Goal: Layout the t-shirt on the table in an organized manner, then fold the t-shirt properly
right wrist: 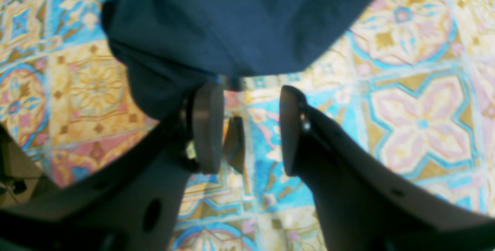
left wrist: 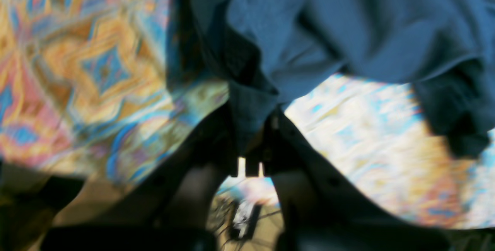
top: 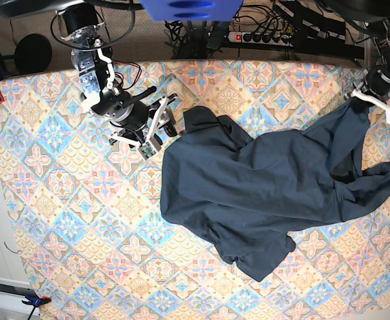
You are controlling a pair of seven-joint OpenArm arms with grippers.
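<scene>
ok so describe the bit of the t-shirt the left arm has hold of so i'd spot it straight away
Start at the patterned table, then the dark blue t-shirt across it. Follow the cloth to its far right corner: that pulled-up tip, alone, is pinched in the left gripper.

A robotics lab or workshop: a table (top: 61, 220) draped in a patterned tile-print cloth carries two robot arms mounted along its far edge. Behind the table, a power strip (top: 258, 37) and tangled black cables (top: 275, 17) crowd the floor.
</scene>
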